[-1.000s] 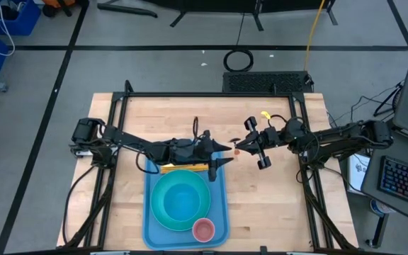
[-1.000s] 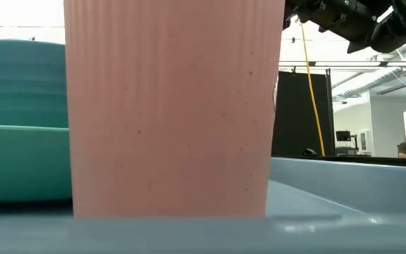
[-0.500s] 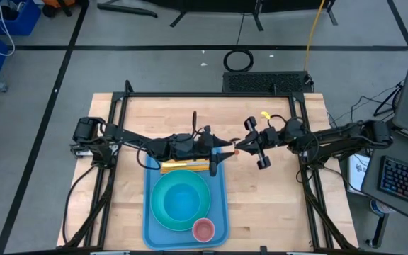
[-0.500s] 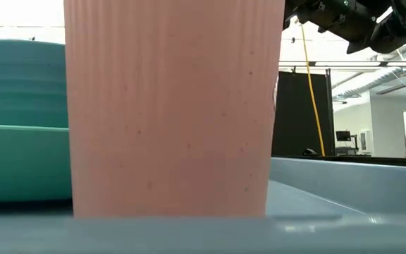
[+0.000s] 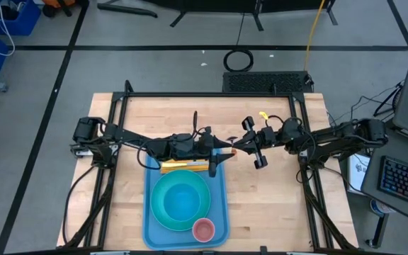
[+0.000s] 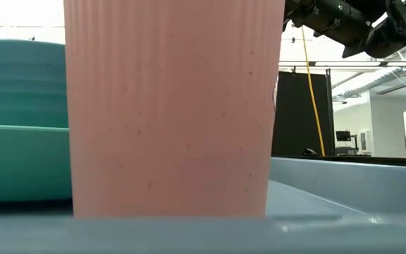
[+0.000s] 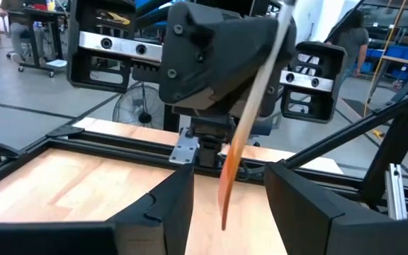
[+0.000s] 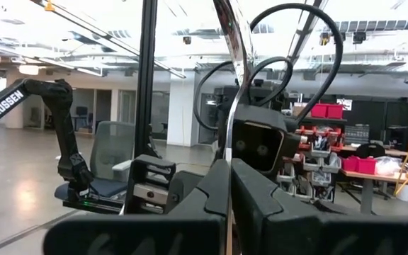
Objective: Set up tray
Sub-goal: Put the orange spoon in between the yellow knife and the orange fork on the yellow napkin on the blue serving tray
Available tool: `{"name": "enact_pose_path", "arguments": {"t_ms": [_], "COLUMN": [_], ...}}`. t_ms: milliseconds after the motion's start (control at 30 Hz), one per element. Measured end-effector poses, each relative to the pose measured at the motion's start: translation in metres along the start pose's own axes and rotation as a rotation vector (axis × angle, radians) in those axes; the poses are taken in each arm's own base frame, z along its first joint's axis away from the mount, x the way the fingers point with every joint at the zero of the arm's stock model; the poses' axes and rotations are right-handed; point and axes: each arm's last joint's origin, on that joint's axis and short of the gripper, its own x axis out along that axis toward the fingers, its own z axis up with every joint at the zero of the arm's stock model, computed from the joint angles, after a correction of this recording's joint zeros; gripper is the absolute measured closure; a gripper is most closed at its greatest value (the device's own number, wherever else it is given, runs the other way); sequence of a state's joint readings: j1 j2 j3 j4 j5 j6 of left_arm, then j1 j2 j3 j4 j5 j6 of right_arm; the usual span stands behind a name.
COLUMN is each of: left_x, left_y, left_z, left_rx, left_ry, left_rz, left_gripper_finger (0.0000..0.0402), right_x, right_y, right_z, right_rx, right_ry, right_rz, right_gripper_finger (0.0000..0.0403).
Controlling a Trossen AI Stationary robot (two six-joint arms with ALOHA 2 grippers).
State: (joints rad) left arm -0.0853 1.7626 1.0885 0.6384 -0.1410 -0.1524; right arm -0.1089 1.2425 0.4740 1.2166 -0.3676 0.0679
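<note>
Tray (image 5: 151, 185): lies at your seven o'clock from both grippers; left gripper (image 5: 222, 151), spread wide, nearer; right gripper (image 5: 238, 148) pinches a slim orange utensil (image 7: 241, 138).

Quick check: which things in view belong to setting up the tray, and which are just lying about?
Job: tray, turquoise bowl, pink cup, yellow utensil, orange-handled utensil in the shut right end effector, left end effector open at its handle.
Lying about: cable coil on floor, keyboard.
</note>
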Motion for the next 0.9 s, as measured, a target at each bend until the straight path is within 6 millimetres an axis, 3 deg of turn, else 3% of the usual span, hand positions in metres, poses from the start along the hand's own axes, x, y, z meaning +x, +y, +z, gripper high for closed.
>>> {"name": "enact_pose_path", "arguments": {"t_ms": [133,367,900], "left_x": [0.0,0.0,-0.001], "left_y": [-0.0002,-0.0002,-0.0049], "left_z": [0.0,0.0,-0.0021], "left_rx": [0.013,0.043,0.103], "left_ry": [0.0,0.001,0.008], "left_rz": [-0.001,-0.007,0.046], "left_gripper_finger": [0.0266,0.0386,0.0398], "right_x": [0.0,0.0,0.0], "right_y": [0.0001,0.0001,-0.0001], "right_z": [0.0001,0.0003,-0.0014], "right_rx": [-0.001,-0.001,-0.009], "right_ry": [-0.001,-0.003,0.014], "right_rz": [0.002,0.003,0.001], "right_gripper_finger": [0.0403,0.0403,0.0403]}}
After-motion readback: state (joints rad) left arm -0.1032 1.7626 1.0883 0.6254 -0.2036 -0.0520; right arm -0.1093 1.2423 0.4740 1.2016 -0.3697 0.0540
